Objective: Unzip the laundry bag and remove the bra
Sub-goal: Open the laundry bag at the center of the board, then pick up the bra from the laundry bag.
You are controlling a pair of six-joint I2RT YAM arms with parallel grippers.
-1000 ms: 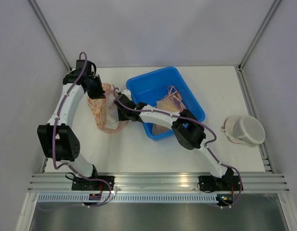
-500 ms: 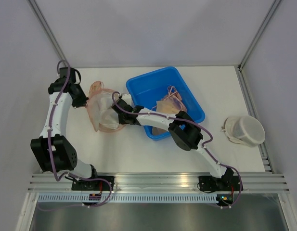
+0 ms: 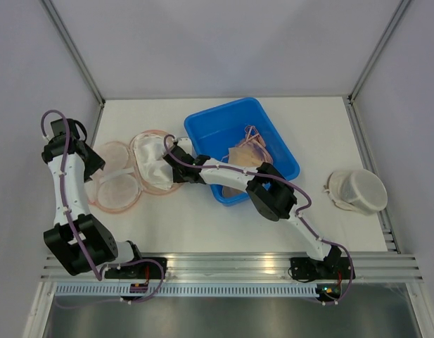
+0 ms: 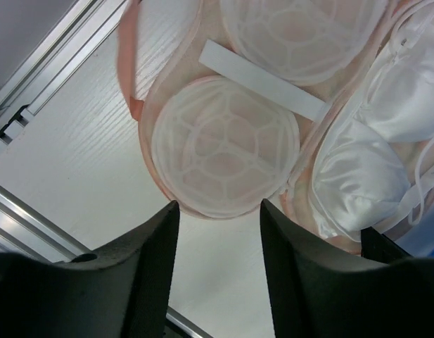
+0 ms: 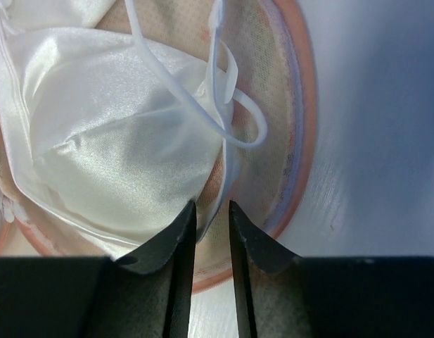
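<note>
Laundry bag point(image 3: 117, 189) unzipped, splayed flat on the desk point(image 3: 202, 218), long axis left-right
Bra point(image 3: 155, 165) lies in its right half, cups running far-to-near; right end effector point(image 5: 212, 205) nearly closed, at the bra's edge; left end effector point(image 4: 218, 205) wide apart, empty, above the left half

The white counter point(image 3: 202, 218) carries three things; an opened pink mesh laundry bag point(image 3: 117, 190) lies spread flat on its left part, its round halves side by side; a blue bin point(image 3: 211, 130) stands just beside the bag, toward the back middle; a white round tub point(image 3: 357, 190) rests near the right edge, well apart from the bin.
</note>
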